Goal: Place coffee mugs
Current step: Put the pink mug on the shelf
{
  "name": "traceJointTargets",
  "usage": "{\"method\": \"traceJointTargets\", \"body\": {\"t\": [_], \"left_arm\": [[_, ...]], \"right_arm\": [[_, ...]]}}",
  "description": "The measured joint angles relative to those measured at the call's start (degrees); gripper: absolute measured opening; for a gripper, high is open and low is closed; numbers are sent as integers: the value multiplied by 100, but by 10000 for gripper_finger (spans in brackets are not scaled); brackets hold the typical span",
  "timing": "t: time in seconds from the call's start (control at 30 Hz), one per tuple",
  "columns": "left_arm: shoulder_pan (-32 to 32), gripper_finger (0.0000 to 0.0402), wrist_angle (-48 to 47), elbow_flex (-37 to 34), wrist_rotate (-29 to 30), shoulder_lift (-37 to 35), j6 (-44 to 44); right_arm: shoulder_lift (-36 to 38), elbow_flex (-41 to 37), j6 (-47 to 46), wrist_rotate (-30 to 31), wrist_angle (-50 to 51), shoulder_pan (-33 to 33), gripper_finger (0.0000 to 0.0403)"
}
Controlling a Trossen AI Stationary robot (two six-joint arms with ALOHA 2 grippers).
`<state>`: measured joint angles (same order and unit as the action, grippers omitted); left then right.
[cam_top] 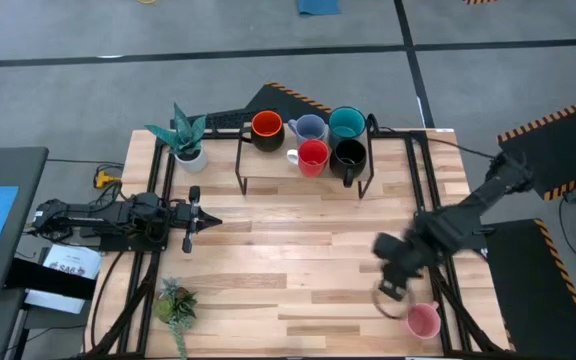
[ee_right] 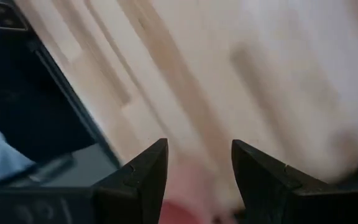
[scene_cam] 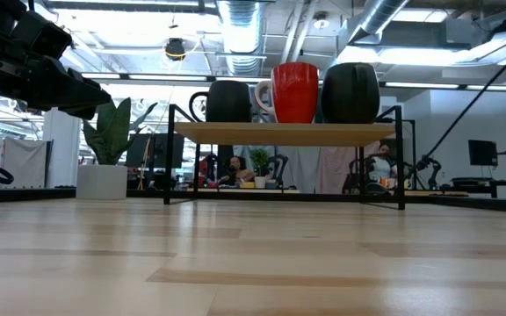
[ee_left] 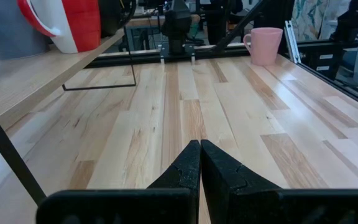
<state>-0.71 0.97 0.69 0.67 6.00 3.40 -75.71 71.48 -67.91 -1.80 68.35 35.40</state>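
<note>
Five coffee mugs stand on a black wire rack with a wooden top (cam_top: pixel 268 172) at the table's far side: dark with orange inside (cam_top: pixel 266 128), pale grey-blue (cam_top: pixel 308 128), teal (cam_top: pixel 346 122), red (cam_top: pixel 313 157) and black (cam_top: pixel 349 155). A pink mug (cam_top: pixel 423 320) stands upright on the table near the front right corner, also seen as the pink mug (ee_left: pixel 266 45). My right gripper (cam_top: pixel 393 290) hangs open, pointing steeply down, just left of and above the pink mug; a pink blur shows low between the fingers of my right gripper (ee_right: pixel 197 168). My left gripper (cam_top: pixel 196 218) lies level and shut at the table's left.
A white pot with a green plant (cam_top: pixel 188 140) stands at the far left beside the rack. A small green plant (cam_top: pixel 176 305) lies near the front left corner. Bare wood (cam_top: pixel 298 250) stretches across the table's middle between the two arms.
</note>
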Motion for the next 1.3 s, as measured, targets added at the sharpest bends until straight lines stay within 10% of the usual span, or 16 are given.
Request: {"method": "traceJointTargets", "body": {"t": [0.43,1.3], "left_arm": [[0,0,0,0,-1,0,0],[-1,0,-2,0,0,0,0]], "right_arm": [[-77,-385,-5096,238,-159,2187,202],[-1361,-387,-5576,-730,-1591,2007,202]]}}
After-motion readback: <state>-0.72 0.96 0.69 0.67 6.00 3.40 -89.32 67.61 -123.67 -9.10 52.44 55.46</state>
